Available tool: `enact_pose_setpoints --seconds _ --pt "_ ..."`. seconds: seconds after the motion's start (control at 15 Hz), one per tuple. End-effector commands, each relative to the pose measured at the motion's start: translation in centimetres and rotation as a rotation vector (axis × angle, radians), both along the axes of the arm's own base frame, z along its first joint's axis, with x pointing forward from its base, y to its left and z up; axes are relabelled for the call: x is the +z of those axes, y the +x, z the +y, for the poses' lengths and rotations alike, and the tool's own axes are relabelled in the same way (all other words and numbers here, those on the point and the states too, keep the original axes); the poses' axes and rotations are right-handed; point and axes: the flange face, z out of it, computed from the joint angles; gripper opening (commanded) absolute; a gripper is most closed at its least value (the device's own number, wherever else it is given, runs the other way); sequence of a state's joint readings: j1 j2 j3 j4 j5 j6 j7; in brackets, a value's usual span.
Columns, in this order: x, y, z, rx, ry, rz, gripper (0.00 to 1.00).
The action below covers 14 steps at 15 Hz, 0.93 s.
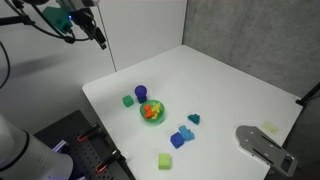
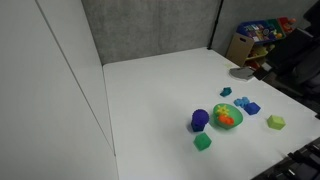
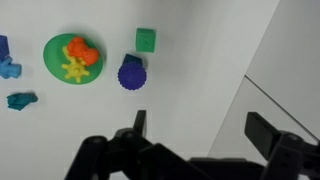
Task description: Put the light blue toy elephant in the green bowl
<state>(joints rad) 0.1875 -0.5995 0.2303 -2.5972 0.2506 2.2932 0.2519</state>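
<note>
The light blue toy elephant [image 1: 186, 130] lies on the white table between a teal piece [image 1: 193, 118] and a dark blue cube [image 1: 177, 141]. It also shows in an exterior view [image 2: 241, 101] and at the left edge of the wrist view [image 3: 10, 70]. The green bowl [image 1: 152, 111] [image 2: 226, 115] [image 3: 72, 60] holds orange and yellow toys. My gripper [image 1: 98, 38] [image 3: 203, 128] is open and empty. It hangs high above the table's left end, well away from the elephant and the bowl.
A purple ball [image 1: 141, 92] [image 3: 131, 73] and a green cube [image 1: 127, 100] [image 3: 146, 40] stand beside the bowl. A light green cube [image 1: 164, 160] sits near the table's front edge. A grey object [image 1: 262, 145] lies at the right edge.
</note>
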Motion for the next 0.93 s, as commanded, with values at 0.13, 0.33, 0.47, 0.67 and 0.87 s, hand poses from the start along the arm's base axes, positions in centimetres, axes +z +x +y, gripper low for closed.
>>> enact_pose_setpoints --seconds 0.13,0.33,0.47,0.67,0.87 --pt "0.4 2.9 -0.8 -0.023 -0.003 0.028 1.0" --pt "0.1 5.2 -1.8 -0.05 -0.005 0.047 1.0" --pt "-0.3 7.0 -2.7 -0.071 -0.009 0.069 1.0" --pt "-1.6 10.0 -4.8 -0.111 -0.023 0.106 1.0" --pt "-3.4 12.5 -7.1 -0.15 -0.048 0.134 1.0"
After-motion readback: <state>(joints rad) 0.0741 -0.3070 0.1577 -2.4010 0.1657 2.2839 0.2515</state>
